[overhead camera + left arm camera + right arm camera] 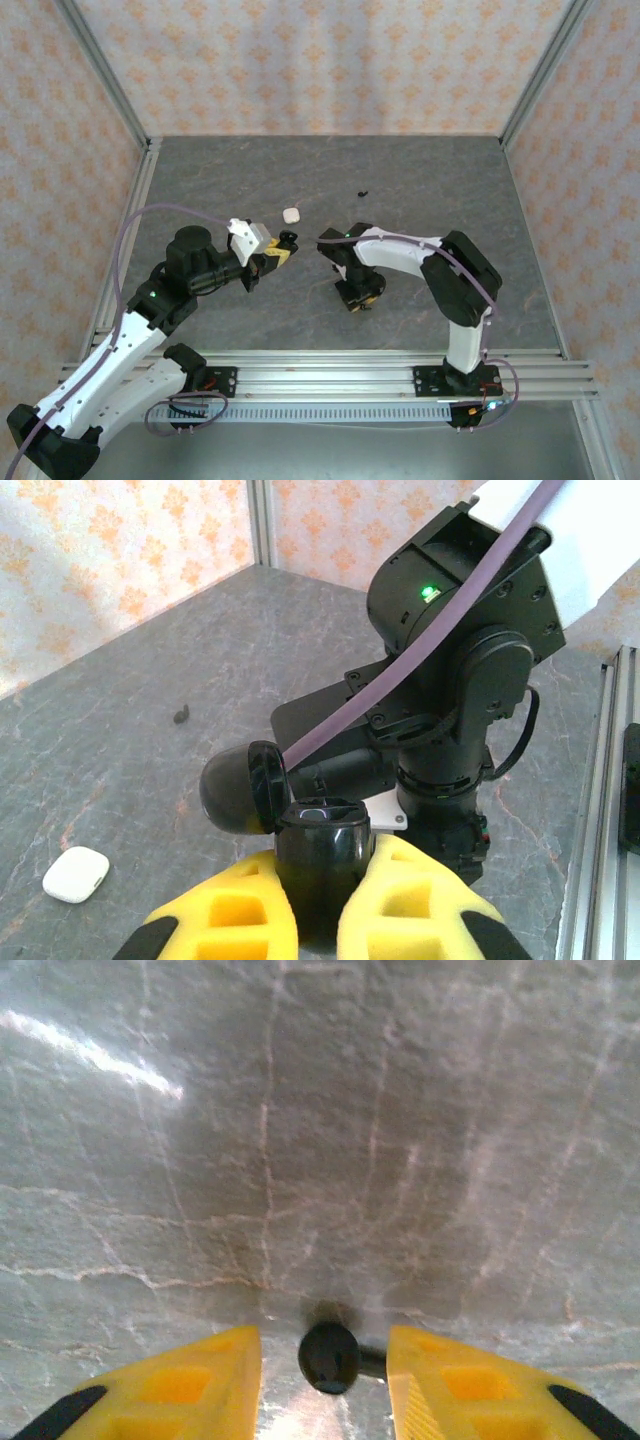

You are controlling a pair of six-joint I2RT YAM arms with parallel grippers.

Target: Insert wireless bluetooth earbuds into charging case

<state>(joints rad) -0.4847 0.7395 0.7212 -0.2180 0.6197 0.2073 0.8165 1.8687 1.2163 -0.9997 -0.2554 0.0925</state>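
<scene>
Yellow pads of the left gripper are squeezed tight on a black charging case, pinching its lower body from both sides as far as we can see. The case stands upright between the pads with its rounded lid flipped open, hanging off to the left in the left wrist view. We can make out the rim of the open top, but the inside is too dark for us to tell anything. From the top camera the case looks lifted off the grey stone-look table, roughly mid-table, with the right arm right across from it. The right gripper points straight down at the table with its jaws partly apart and has hold of nothing. A small round glossy black earbud sits on the surface between the two yellow fingers, with a visible gap on the left only, its stem reaching the right finger. We're calling it an earbud by shape; honestly it's just a shiny blob from this angle. A small white pebble-shaped thing lies flat on the table just beyond the left gripper, touching nothing. A tiny black speck lies farther back, well apart from both grippers.
</scene>
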